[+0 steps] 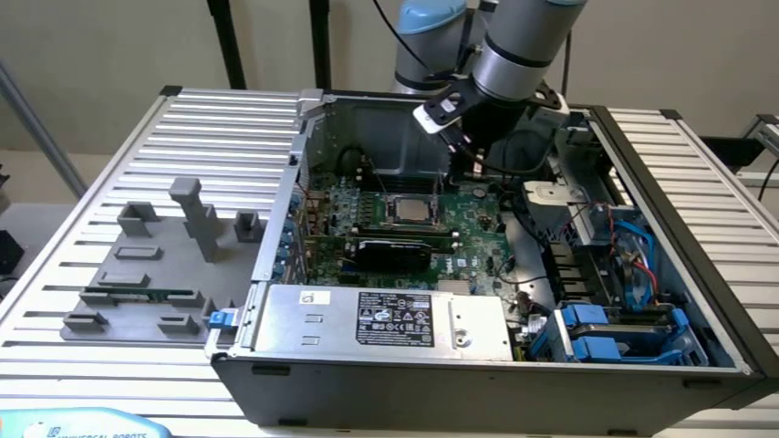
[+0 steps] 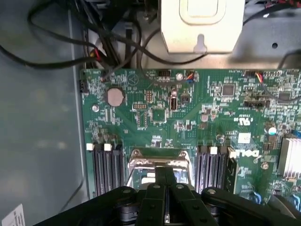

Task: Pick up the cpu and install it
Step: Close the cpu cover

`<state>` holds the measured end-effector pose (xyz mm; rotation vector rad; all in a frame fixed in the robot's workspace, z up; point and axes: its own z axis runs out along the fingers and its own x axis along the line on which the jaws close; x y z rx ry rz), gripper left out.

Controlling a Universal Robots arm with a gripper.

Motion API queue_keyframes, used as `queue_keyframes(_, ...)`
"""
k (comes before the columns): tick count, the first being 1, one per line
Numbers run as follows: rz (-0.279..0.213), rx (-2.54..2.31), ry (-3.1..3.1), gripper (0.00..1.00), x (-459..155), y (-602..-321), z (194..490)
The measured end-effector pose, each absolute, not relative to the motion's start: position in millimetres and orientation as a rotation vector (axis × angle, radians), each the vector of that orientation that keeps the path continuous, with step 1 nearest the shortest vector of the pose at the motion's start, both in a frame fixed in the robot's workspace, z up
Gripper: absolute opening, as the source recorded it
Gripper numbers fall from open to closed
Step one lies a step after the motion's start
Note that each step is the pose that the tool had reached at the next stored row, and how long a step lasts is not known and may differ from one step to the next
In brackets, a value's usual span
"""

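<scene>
**Socket (image 2: 141,162) holds the cpu (image 1: 408,210); gripper (image 2: 164,172) closed beside it**

Seen from the exterior view's left, one grey fixture (image 1: 134,274) sits on the slatted table (image 1: 219,119) and carries one green memory stick (image 1: 138,295). Next comes one open computer case (image 1: 487,392) with one motherboard (image 1: 475,219) inside. The cpu lies flat in the socket near the board's middle, silvery top up. The gripper hangs just past the socket toward the exterior view's right, apart from the cpu and holding nothing. Two blue drive carriers (image 1: 603,333) sit farthest right.

The wrist view adds what the exterior view leaves unclear. The two fingers (image 2: 157,188) are pressed together with only a thin seam between them and nothing in it. They stand in front of the socket's middle. This view also brings out one round coin cell (image 2: 115,96), two banks of black memory slots (image 2: 106,165) flanking the socket, and one finned heatsink (image 2: 289,157).
</scene>
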<state>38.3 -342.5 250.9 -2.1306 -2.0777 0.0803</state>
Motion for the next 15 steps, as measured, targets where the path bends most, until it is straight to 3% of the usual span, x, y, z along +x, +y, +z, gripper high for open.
queue_keyframes(15,0.101,-2.113,-2.064,0.11,-13,-343,244)
